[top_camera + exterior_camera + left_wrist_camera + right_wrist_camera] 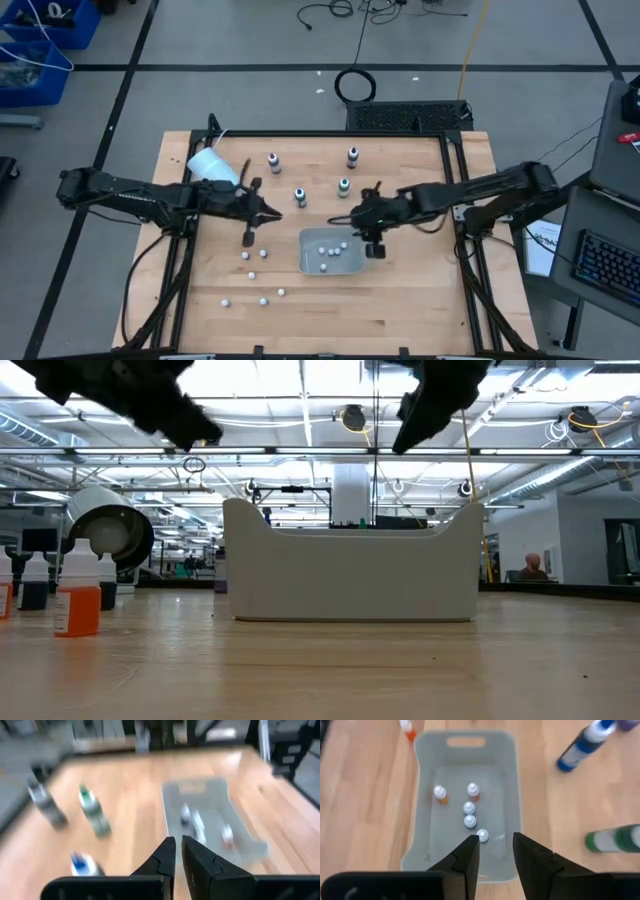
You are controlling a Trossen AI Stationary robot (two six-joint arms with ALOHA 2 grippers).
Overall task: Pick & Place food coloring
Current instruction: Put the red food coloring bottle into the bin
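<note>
Right claw [495, 852] partly open and empty above the grey bin [304, 262] holding five small food coloring bottles [470, 822], left claw [178, 851] closed and empty over the surface [400, 300], more small bottles [252, 274] scattered there.

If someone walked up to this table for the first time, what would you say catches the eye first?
Most likely the pale grey bin near the table's middle, with small white-capped bottles standing inside it and the right gripper hanging open just above them. Next, the four larger bottles standing upright behind the bin. Last, the white cup lying on its side near the back left corner, by the left arm.
</note>
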